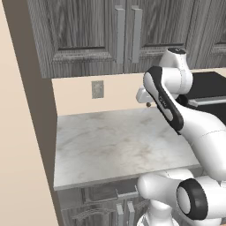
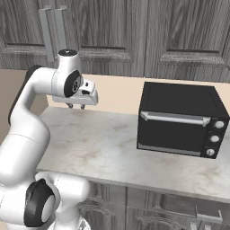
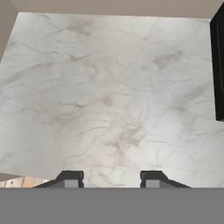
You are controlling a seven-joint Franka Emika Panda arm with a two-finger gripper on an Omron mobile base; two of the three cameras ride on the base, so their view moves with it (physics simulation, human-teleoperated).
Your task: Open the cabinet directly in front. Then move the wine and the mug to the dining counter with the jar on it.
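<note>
The cabinet (image 1: 88, 35) hangs on the wall straight ahead, dark grey wood grain, with both doors shut. Its two silver bar handles (image 1: 120, 33) stand side by side at the middle seam; the right base view shows the cabinet (image 2: 103, 31) at the top left. My gripper (image 2: 76, 107) hangs well below the doors and points down at the marble worktop (image 3: 109, 87). In the hand view the gripper (image 3: 111, 179) has its two fingertips apart, open, with nothing between them. The wine, the mug, the jar and the dining counter are out of view.
A black toaster oven (image 2: 179, 119) stands on the right part of the wall-backed worktop (image 1: 110, 145). A wall socket (image 1: 97, 89) sits under the cabinet. A beige side wall (image 1: 22, 132) closes the left end. Base cabinets with drawers (image 1: 101, 205) lie below the front edge.
</note>
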